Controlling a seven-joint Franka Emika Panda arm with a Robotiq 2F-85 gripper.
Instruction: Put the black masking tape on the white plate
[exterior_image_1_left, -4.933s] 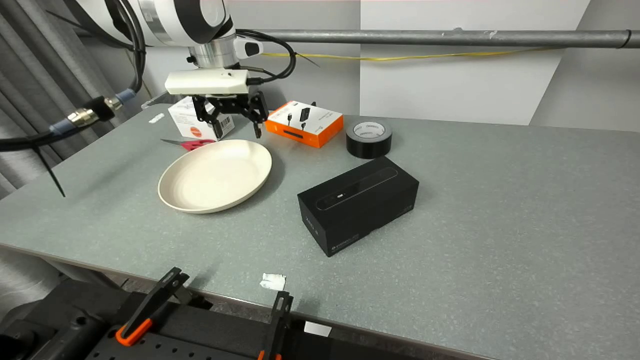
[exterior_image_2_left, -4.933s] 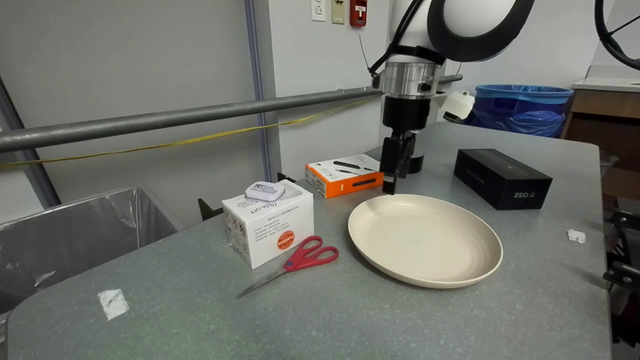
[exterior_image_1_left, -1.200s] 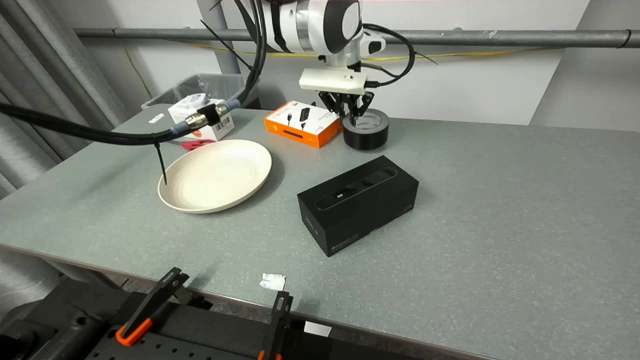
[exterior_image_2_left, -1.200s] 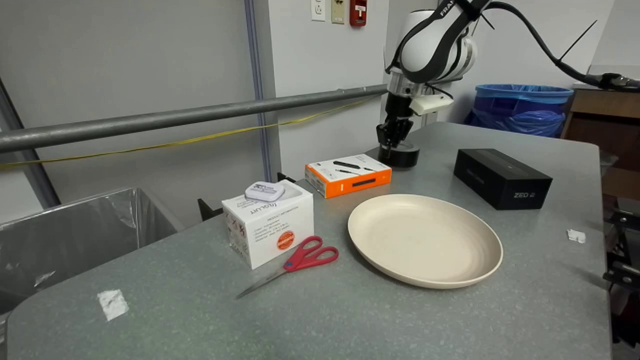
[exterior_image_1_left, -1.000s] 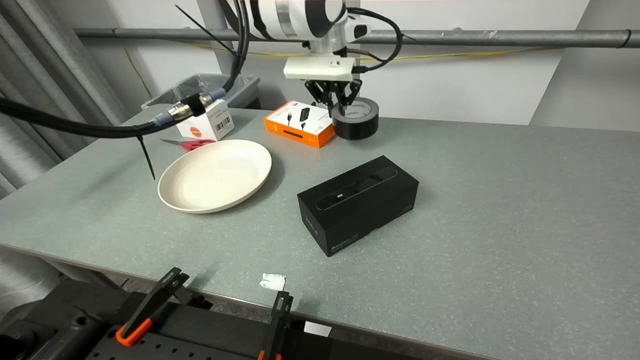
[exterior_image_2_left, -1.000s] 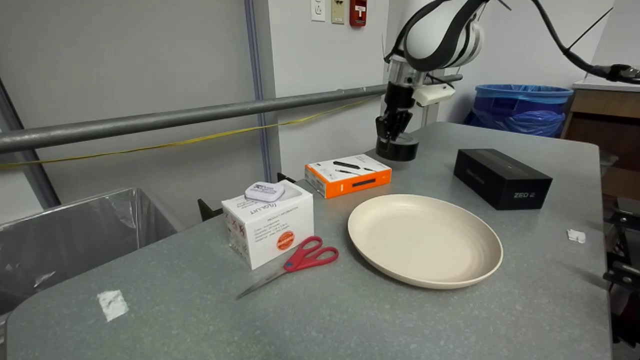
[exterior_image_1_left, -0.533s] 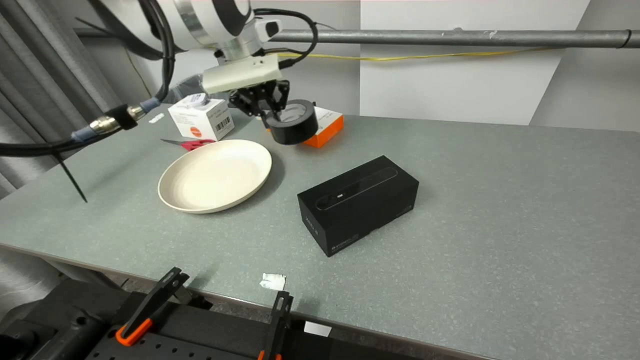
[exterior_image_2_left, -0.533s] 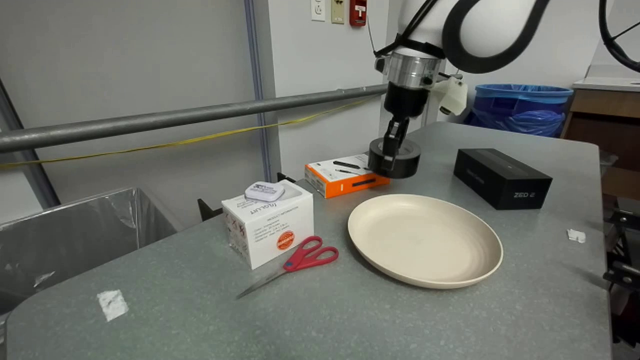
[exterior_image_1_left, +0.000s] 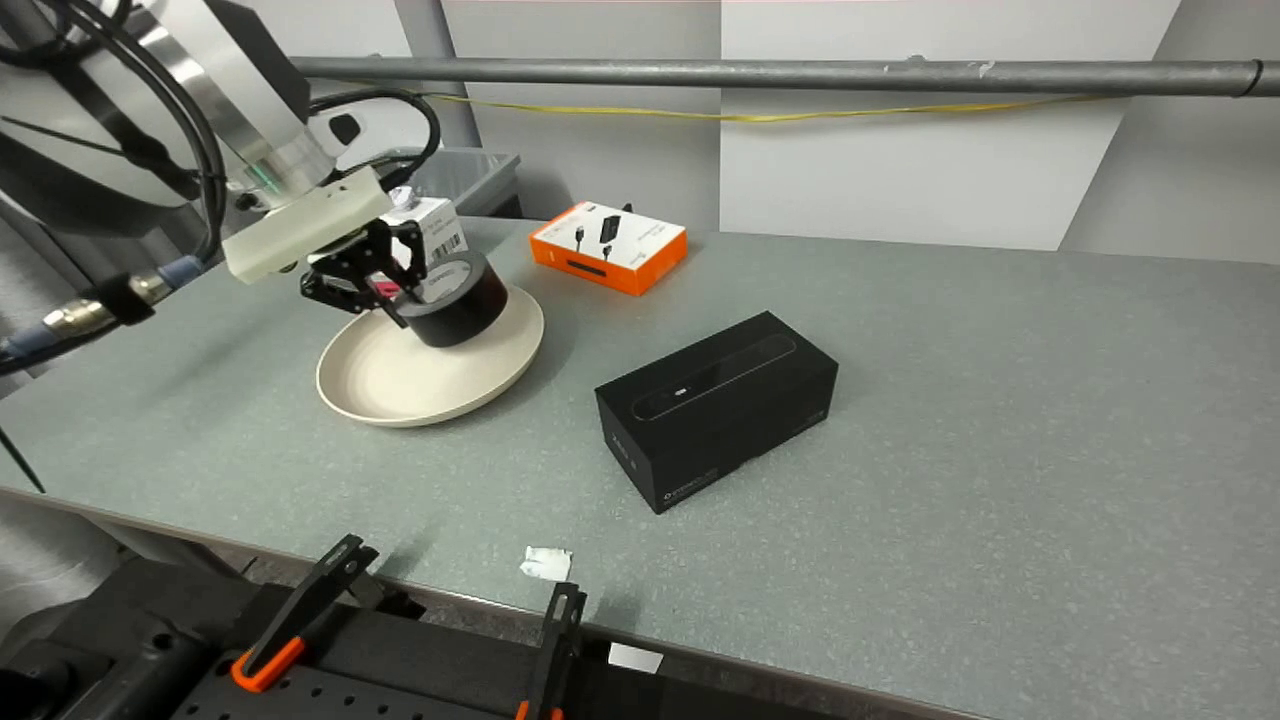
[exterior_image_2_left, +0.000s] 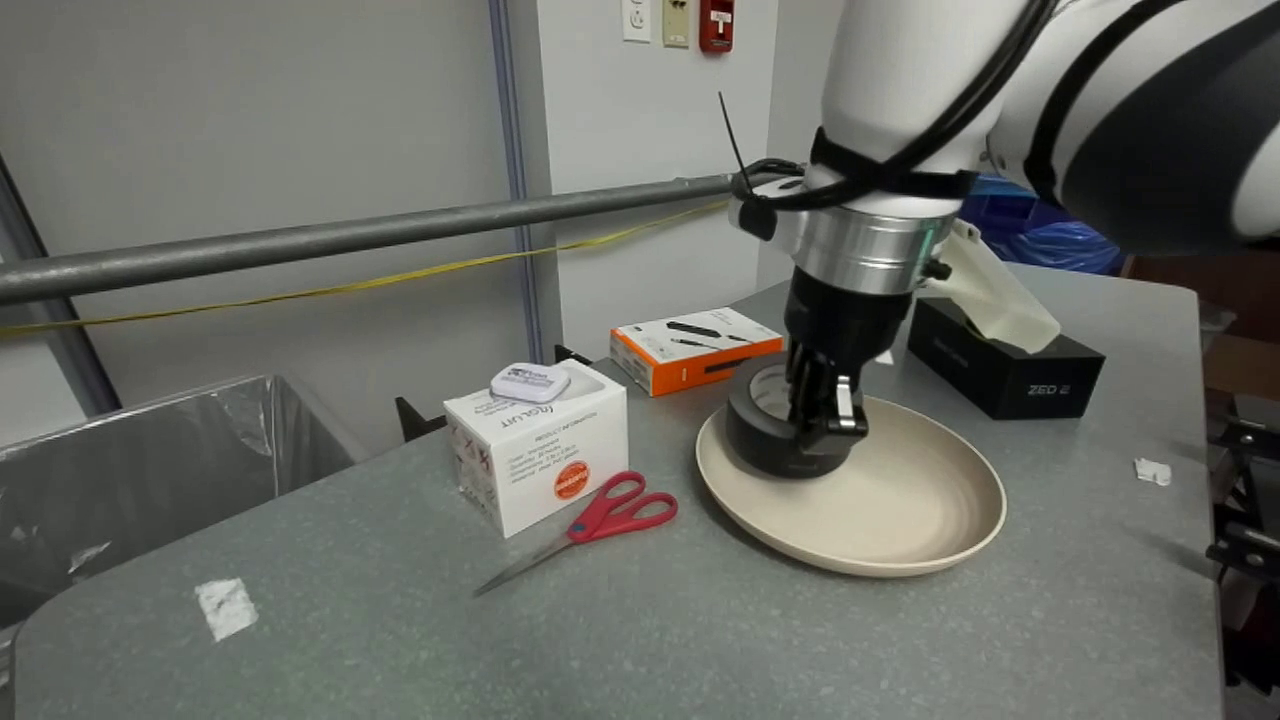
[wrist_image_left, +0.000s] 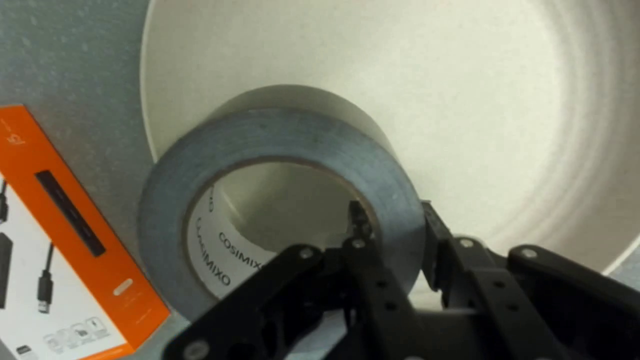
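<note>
My gripper is shut on the wall of the black masking tape, one finger inside the hollow centre and the other against the outer side. In an exterior view the black roll hangs slightly tilted over the back part of the white plate. Seen from the wrist, the roll overlaps the plate's rim on one side. Whether its underside touches the plate, I cannot tell. The fingertips are partly hidden behind the roll in an exterior view.
An orange-and-white box lies behind the plate. The larger black box stands beside it. Red-handled scissors and a white box with a small case on top sit close to the plate. A grey bin is off the table's edge.
The gripper was apart from the roll, then took hold of it beside the orange box. It has lifted the roll, carried it over the plate, and the wrist has tilted.
</note>
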